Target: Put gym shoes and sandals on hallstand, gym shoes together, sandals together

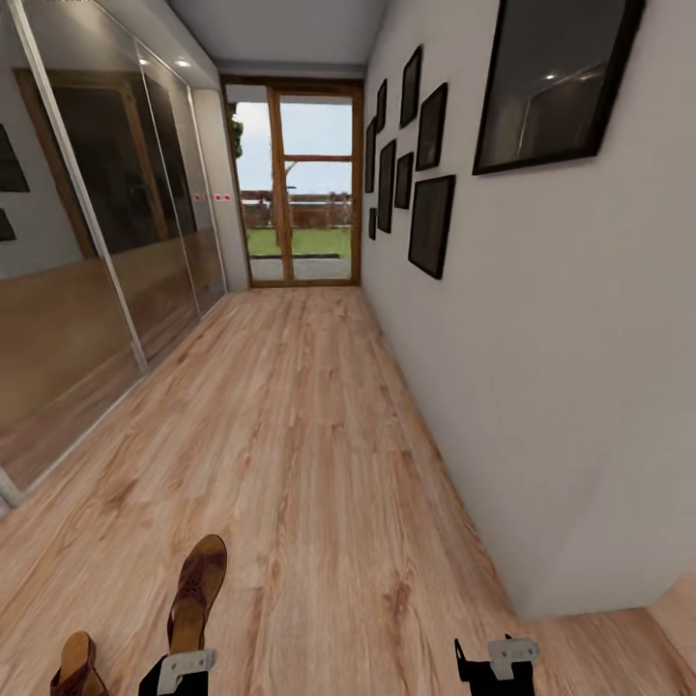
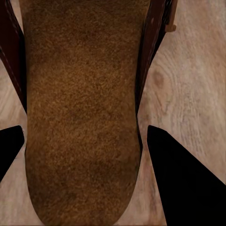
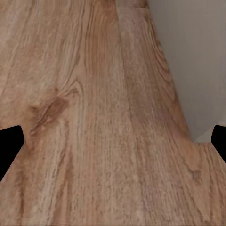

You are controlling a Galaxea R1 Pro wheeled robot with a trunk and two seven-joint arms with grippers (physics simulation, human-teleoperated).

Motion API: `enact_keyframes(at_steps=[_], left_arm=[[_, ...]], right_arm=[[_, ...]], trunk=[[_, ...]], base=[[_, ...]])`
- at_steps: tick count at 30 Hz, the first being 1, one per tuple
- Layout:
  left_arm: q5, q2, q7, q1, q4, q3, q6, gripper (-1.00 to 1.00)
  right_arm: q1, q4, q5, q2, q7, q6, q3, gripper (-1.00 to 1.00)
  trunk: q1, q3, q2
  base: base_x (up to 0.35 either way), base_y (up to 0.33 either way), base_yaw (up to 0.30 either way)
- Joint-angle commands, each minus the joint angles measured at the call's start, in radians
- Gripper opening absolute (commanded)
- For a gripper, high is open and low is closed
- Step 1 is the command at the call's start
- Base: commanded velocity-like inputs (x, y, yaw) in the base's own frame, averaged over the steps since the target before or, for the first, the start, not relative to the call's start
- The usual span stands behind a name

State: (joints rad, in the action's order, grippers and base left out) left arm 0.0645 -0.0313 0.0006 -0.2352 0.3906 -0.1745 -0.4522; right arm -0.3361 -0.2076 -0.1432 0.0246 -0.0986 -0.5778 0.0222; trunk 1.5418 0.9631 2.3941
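We see our left gripper [image 2: 82, 141] spread wide, its jaws on either side of a sandal [image 2: 80, 108]; whether they touch it we cannot tell. In the head view that sandal [image 1: 196, 590] is seen lengthwise, running forward from the left gripper [image 1: 176, 672]. A second sandal [image 1: 77, 665] lies just outside the left jaws, apart from the first. Our right gripper [image 3: 113, 141] is open too, holding nothing, with bare floor [image 3: 94, 117] between its jaws and a pale wall [image 3: 193, 56] just beyond them
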Motion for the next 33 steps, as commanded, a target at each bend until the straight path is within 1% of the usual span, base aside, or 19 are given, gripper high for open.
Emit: enact_keyframes(at_steps=[1, 9, 12, 26, 33], left_arm=[[0.009, 0.001, 0.001, -0.001, -0.001, -0.005, -0.003, -1.00], [0.009, 0.001, 0.001, -0.001, -0.001, -0.005, -0.003, -1.00], [0.009, 0.001, 0.000, -0.001, -0.001, -0.004, -0.003, -1.00], [0.010, 0.001, 0.000, -0.001, -0.001, -0.003, -0.003, -1.00], [0.012, 0.001, 0.000, -0.001, -0.001, -0.003, -0.003, -1.00]], right_arm=[[-0.001, 0.001, -0.011, 0.000, -0.007, -0.002, 0.002, 1.00], [0.000, 0.001, -0.012, 0.000, -0.007, -0.001, 0.001, 1.00], [0.000, 0.001, -0.012, 0.000, -0.007, -0.001, 0.002, 1.00], [0.000, 0.001, -0.012, 0.004, -0.007, -0.001, 0.002, 1.00], [0.000, 0.001, -0.011, 0.002, -0.009, 0.000, 0.003, 1.00]], trunk=[[0.000, 0.001, 0.000], [0.000, 0.001, 0.000], [0.000, 0.001, 0.000], [0.000, 0.001, 0.000], [0.000, 0.009, 0.000]], base=[[0.339, 0.014, 0.274], [0.339, 0.065, 0.277], [0.339, 0.037, 0.173], [0.339, 0.004, 0.018], [0.339, 0.000, 0.065]])
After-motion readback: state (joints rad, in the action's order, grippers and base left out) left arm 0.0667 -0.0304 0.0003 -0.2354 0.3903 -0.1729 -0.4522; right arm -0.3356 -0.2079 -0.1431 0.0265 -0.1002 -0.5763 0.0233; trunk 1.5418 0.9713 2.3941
